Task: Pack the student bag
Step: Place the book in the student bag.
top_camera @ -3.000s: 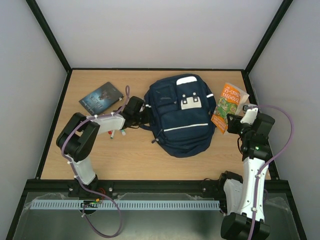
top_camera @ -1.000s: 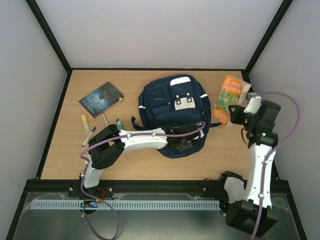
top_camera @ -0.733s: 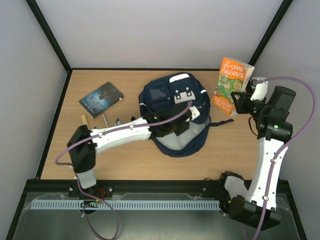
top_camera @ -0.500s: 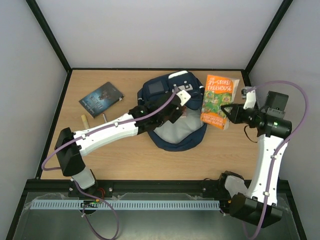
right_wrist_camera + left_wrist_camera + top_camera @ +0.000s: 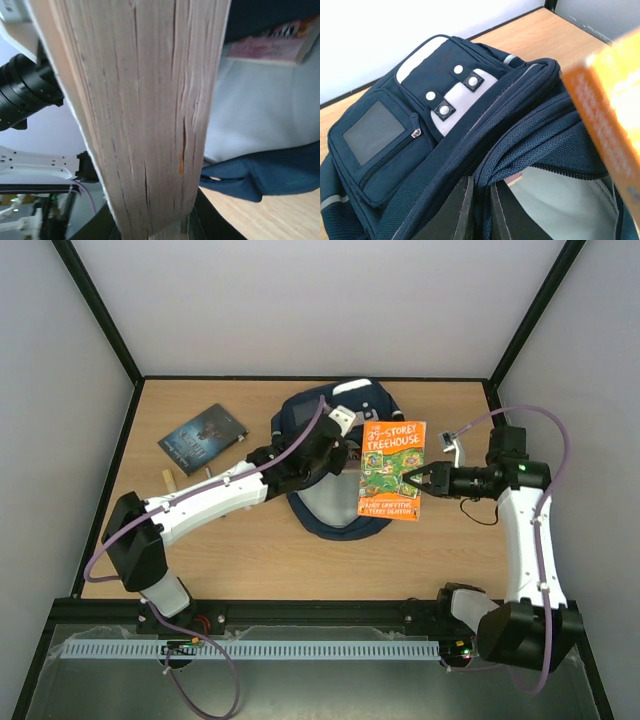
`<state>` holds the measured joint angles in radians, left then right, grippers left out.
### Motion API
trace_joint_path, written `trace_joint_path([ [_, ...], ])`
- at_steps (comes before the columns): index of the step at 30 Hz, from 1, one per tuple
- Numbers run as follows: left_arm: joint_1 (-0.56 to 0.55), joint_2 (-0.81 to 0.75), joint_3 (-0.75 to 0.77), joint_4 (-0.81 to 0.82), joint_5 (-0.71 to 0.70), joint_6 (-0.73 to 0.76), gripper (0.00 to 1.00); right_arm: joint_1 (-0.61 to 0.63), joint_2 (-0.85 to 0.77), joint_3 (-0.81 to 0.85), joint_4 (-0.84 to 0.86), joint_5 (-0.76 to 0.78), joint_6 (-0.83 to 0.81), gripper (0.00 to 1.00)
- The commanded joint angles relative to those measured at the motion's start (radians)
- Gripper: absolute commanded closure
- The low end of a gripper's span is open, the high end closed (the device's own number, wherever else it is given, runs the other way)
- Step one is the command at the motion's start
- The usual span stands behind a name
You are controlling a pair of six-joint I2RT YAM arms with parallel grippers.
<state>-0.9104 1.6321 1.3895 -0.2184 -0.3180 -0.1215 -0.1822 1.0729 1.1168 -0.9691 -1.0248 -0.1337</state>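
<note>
Top external view. INSPECTOR: Your left gripper (image 5: 328,448) is clamped narrow on the zip rim of the student bag (image 5: 300,422), a large navy-blue fabric backpack with white stripes. The bag lies at the centre back of the wooden table (image 5: 250,550). I judge the purpose is to lift the rim so the mouth gapes; the pale grey lining (image 5: 325,505) shows inside.

OPERATOR: And my right side?

INSPECTOR: Your right gripper (image 5: 412,478) pinches a thick orange paperback book (image 5: 392,470) by its right edge, cover facing up, above the bag's right rim. The right wrist view shows mostly the page edge, with the lining behind it. I judge the book is aimed at the opening, ready to slide in. It overlaps the rim, so it may catch there.

OPERATOR: Your count?

INSPECTOR: One bag. Three books: the orange one in your grip, a thin pink book (image 5: 270,42) already inside, and a dark-covered book (image 5: 203,437) on the table, well left of the bag. Two small stick-shaped items (image 5: 168,478) lie beside your left arm. They are too small to name, and the arm may hide more.
</note>
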Motion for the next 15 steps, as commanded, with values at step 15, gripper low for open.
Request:
trace_joint_path([
  [15,0.162,0.011,0.056,0.166,0.14,-0.205,0.97,0.242,0.076,-0.221,0.13,0.001,0.181,0.99],
])
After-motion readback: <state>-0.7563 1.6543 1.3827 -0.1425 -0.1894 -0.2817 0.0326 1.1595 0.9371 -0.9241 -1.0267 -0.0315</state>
